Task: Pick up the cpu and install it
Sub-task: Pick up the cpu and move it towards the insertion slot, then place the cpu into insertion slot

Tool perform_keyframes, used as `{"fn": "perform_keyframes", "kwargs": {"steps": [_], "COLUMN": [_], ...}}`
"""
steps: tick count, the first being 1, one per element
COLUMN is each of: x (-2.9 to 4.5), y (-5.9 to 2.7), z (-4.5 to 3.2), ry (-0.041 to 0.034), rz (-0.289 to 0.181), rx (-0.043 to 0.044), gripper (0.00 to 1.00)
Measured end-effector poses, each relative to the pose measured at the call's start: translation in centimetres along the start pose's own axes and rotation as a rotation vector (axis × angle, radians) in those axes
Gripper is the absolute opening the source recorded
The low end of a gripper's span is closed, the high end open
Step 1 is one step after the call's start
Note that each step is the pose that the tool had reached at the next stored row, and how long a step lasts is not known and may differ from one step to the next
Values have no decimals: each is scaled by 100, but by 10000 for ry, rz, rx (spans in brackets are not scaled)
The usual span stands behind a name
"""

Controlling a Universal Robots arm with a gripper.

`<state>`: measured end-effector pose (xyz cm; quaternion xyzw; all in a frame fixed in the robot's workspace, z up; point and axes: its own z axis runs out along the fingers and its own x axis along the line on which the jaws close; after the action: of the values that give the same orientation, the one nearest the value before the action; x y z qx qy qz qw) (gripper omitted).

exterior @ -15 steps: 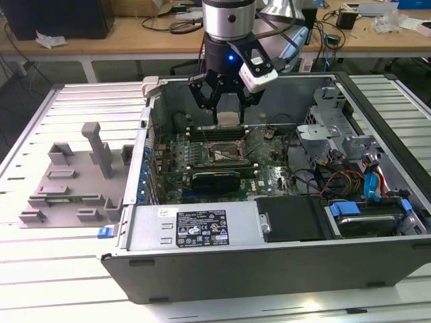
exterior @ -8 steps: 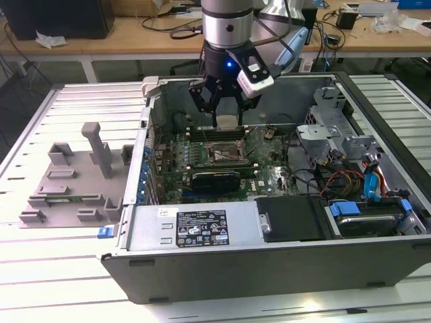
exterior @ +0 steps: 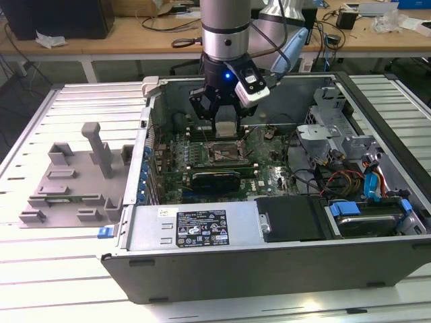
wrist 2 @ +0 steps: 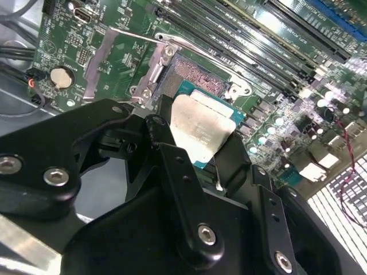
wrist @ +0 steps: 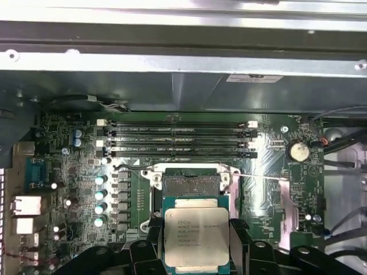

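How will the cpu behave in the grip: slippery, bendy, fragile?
Probably stiff: the cpu sits flat and unbent in the hand. Its shiny metal lid looks smooth, so it may slip. Gripped by thin edges near the open socket, it could tilt.

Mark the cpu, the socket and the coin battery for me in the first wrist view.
cpu (wrist: 196,234), first wrist view, middle of its silver top.
socket (wrist: 191,184), first wrist view, bare contact field inside the frame.
coin battery (wrist: 298,151), first wrist view, centre of its round face.
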<state>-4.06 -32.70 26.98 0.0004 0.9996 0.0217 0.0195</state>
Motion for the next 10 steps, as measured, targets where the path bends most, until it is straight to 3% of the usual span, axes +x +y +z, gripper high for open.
{"fn": "perform_keyframes", "kwargs": {"steps": [2,10], "x": [4,5], "y": [-3,-3], "z": [75,83], "ry": [0,1], "rz": [2,2], "rx": [8,9], "gripper": [54,54]}}
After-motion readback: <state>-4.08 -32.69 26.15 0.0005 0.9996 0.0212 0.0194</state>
